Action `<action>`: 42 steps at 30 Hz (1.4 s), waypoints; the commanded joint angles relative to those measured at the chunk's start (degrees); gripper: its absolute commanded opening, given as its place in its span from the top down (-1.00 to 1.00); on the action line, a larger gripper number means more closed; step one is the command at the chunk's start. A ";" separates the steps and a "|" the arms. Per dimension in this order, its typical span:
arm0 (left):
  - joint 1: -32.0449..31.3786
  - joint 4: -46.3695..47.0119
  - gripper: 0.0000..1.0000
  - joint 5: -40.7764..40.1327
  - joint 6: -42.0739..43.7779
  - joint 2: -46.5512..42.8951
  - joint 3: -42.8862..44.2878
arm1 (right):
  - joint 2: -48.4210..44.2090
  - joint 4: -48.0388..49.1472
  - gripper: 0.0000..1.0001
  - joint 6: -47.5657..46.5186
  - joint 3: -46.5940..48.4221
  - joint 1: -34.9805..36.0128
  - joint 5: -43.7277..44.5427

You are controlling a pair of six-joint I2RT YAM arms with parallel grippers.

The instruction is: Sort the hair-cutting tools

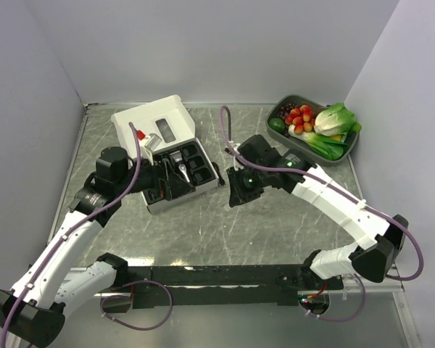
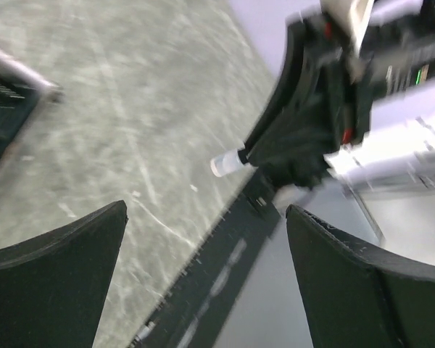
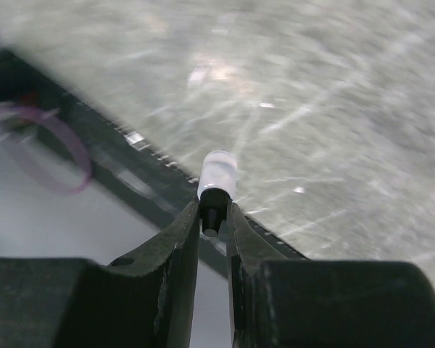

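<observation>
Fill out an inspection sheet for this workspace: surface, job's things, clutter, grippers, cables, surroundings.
Surface: grey marbled table with pale streaks.
Job's things: small white-capped bit, gripped by its black end; other pieces sit in the black tray at left, too small to name.
Clutter: white box holding the tray; grey dish of vegetables and fruit in the far right corner.
Grippers: left gripper open and empty, by the tray; right gripper shut on the bit.
Cables: purple cables run along both arms, with loose loops by the bases.
Surroundings: plain pale walls on three sides.
</observation>
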 commanded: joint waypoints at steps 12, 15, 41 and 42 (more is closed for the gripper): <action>-0.33 2.81 -0.96 31.69 3.49 2.85 5.80 | 0.20 -1.49 0.71 -7.59 12.55 -1.02 -39.70; -0.59 2.63 -0.96 32.57 3.76 2.76 6.15 | 1.34 -1.92 0.69 -7.07 15.27 -1.02 -40.67; -3.14 2.01 -0.20 34.07 5.60 6.19 9.58 | 11.80 -2.89 0.68 -6.36 28.11 -0.58 -41.64; -3.23 1.92 -0.17 34.16 5.60 6.28 9.58 | 11.89 -2.80 0.68 -6.28 28.20 -0.58 -41.73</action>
